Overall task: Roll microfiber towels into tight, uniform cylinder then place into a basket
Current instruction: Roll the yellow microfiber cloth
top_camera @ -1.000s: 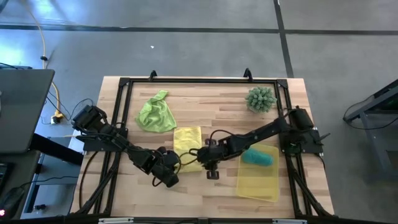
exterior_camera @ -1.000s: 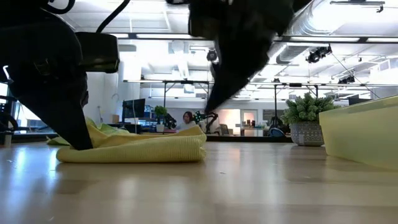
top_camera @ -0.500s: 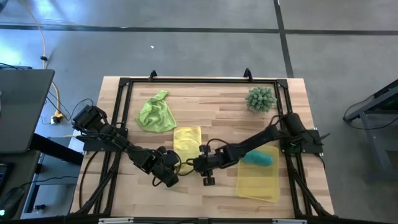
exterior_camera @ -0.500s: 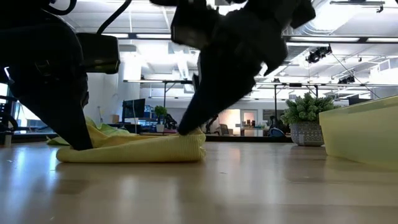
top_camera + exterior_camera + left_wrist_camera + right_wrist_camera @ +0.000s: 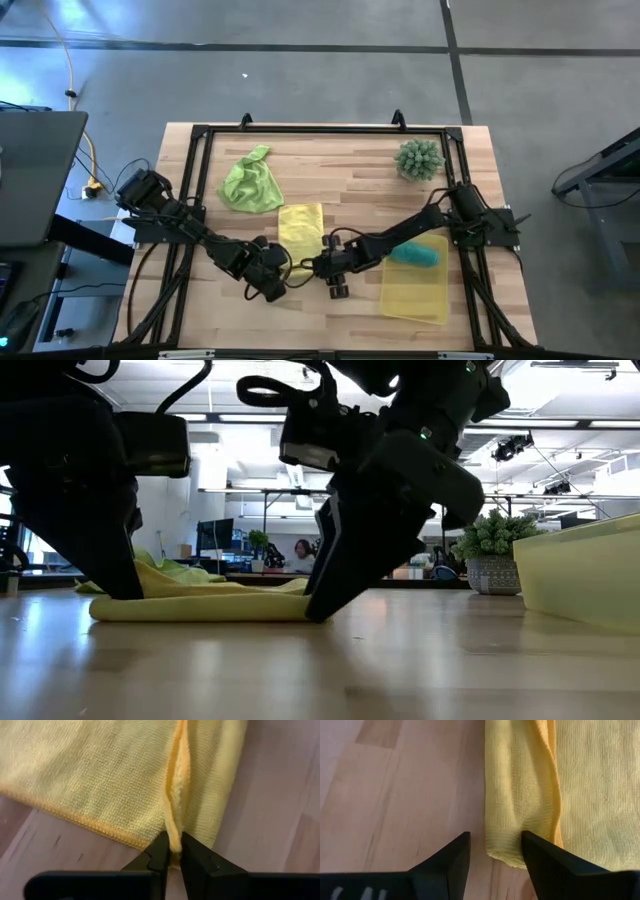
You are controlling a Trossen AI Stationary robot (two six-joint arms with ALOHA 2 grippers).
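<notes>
Left gripper [image 5: 170, 851] pinching yellow towel [image 5: 115, 775] fold; right gripper [image 5: 496, 851] open astride edge.

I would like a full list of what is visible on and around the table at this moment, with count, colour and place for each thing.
yellow towel: one, yellow, table middle, near edge partly folded
green towel: one, lime, crumpled, far left of table
teal towel: one, teal, rolled, in the basket
basket: one, translucent yellow, near right of table
plant: one, green, far right corner
table: one, light wood
laptop: one, dark, left of table
left end effector: pinching the yellow towel's fold
right end effector: open, straddling the towel's folded edge
</notes>
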